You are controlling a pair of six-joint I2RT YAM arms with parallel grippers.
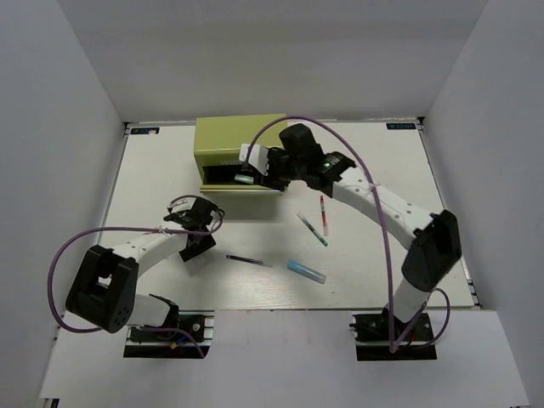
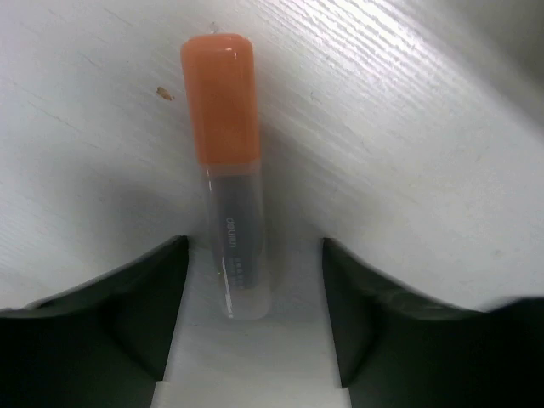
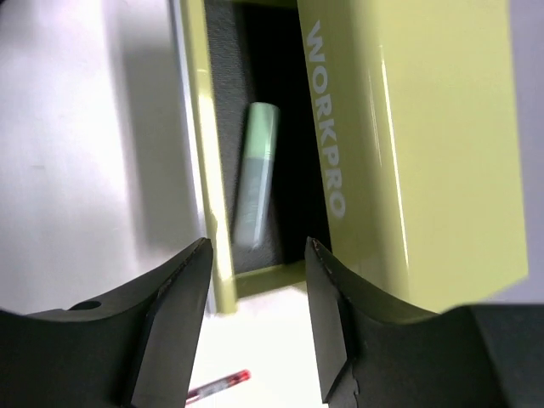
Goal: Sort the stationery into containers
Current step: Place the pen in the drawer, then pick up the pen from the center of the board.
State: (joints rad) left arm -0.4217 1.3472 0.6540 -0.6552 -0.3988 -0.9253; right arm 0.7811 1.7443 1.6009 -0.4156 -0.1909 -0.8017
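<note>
The white table [image 1: 382, 170] carries an olive-green chest [image 1: 225, 140] at its far side. Nearer lie a red-and-white pen [image 1: 324, 214], a dark teal pen [image 1: 312, 229] just beside it, a black pen [image 1: 248, 259] and a light-blue marker [image 1: 306, 271] — all flat. An orange-capped marker [image 2: 225, 153] lies flat too.

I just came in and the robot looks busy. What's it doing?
It is tidying up. The right gripper hangs open over the green chest's open drawer, where a mint-green marker lies. The left gripper is open around an orange-capped marker on the table. Four more pens wait on the table.
</note>
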